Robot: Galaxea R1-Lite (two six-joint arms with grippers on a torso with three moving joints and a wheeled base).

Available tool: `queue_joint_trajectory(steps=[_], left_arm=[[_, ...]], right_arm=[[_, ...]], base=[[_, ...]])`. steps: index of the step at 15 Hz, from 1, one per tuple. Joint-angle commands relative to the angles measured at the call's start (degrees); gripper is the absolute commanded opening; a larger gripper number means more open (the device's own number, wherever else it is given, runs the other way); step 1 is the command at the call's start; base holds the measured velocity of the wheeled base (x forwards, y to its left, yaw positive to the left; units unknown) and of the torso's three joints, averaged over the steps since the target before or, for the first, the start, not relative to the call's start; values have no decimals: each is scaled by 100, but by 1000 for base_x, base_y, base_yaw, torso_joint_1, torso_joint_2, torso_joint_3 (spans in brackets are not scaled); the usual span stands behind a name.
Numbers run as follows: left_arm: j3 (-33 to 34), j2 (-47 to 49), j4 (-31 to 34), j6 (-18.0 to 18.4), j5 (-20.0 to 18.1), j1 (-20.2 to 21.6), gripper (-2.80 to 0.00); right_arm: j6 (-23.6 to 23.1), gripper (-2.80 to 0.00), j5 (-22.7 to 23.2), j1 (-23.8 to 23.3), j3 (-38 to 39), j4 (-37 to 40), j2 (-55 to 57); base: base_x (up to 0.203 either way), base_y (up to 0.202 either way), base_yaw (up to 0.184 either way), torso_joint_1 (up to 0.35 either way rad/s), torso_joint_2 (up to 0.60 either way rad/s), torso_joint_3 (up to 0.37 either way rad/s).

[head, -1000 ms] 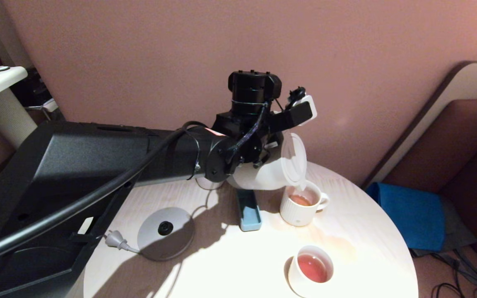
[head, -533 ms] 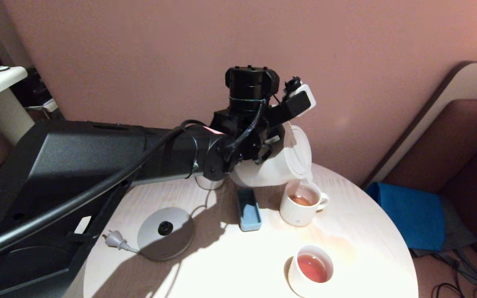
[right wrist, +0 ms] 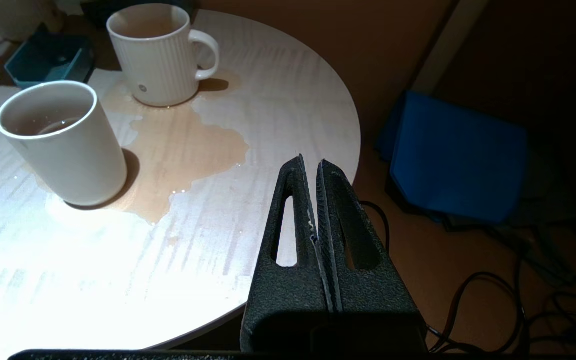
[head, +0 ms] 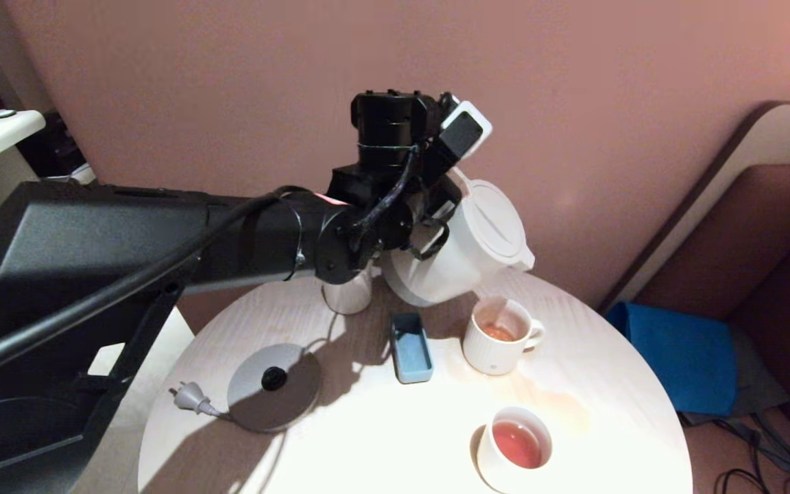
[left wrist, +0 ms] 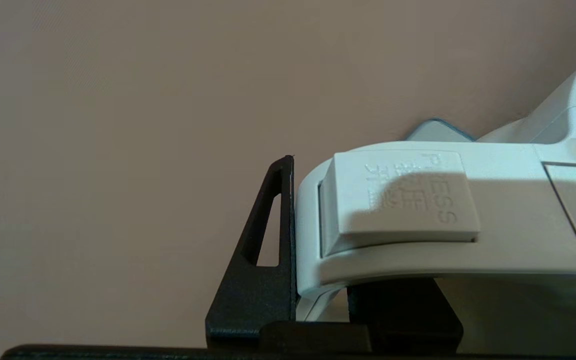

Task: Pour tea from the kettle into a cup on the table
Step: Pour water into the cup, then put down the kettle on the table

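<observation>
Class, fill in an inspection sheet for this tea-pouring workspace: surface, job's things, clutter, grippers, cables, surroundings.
Surface: round table, brown spill between the cups.
Job's things: kettle tilted above ribbed cup, which holds tea.
Clutter: plain cup, blue tray, kettle base, tumbler.
Grippers: left gripper shut on kettle handle; right gripper shut, empty, beside the table.
Cables: plug on table; floor cables.
Surroundings: blue cushion, wall.

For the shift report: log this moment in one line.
left tool: grips kettle handle | kettle: above cup | tea spill: table | right tool: shut
</observation>
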Motion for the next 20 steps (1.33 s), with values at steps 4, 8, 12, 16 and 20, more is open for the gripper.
queue_joint_trajectory(steps=[4, 8, 12, 16, 20], left_arm=[[258, -582, 293, -867, 11, 414, -280], [599, -1096, 841, -1987, -9, 535, -280], [1515, -1713, 945, -2817, -192, 943, -280], [2339, -2236, 921, -3496, -365, 1358, -280], [2912, -2633, 912, -3960, -531, 1605, -280]], right_arm=[[-3, -280, 2, 0, 0, 0, 7], [-3, -280, 2, 0, 0, 0, 7], [-3, -280, 2, 0, 0, 0, 7], [-3, -280, 2, 0, 0, 0, 7], [-3, -280, 2, 0, 0, 0, 7]], base=[[0, 0, 0, 0, 0, 0], [0, 0, 0, 0, 0, 0], [0, 0, 0, 0, 0, 0], [0, 0, 0, 0, 0, 0], [0, 0, 0, 0, 0, 0]])
